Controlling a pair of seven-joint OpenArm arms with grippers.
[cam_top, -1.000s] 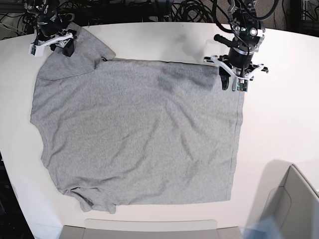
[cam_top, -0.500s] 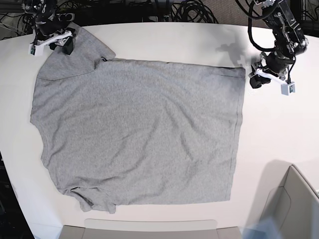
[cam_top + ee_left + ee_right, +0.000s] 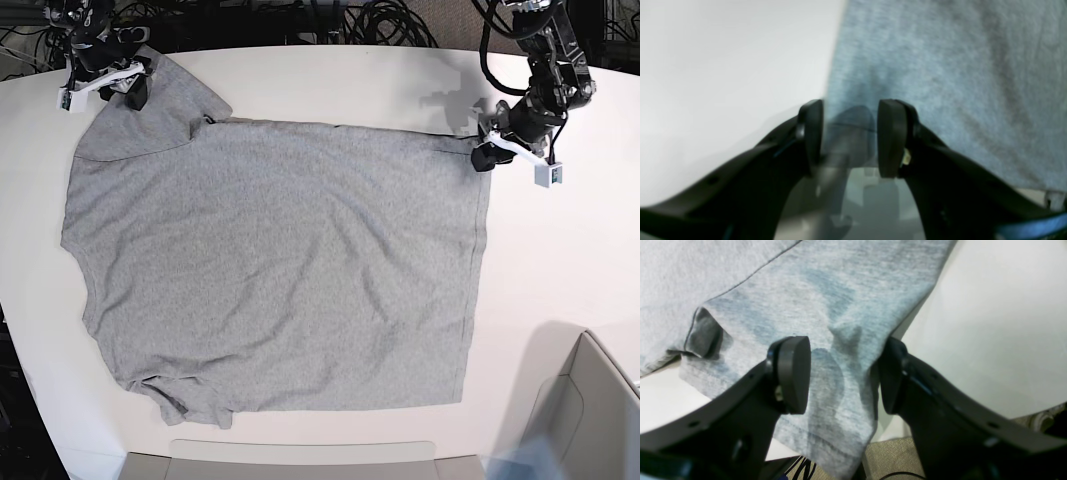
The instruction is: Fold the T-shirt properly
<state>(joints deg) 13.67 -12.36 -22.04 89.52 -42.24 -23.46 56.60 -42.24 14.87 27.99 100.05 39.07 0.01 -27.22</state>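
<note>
From base cam I see the T-shirt (image 3: pixel 270 265) spread flat on the white table (image 3: pixel 330 85), plain side up, sleeves twd left. The wrist cams add what base can't: left gripper (image 3: pixel 850 136) has jaws apart astride the hem edge at far right corner, nothing pinched; right gripper (image 3: pixel 843 376) is spread too, over a sleeve at far left, cloth lying beneath the pads, not clamped. Cables (image 3: pixel 380 20) lie beyond the far edge and a grey bin (image 3: pixel 585 420) sits near right. Fabric's heathered knit, softly wrinkled.
</note>
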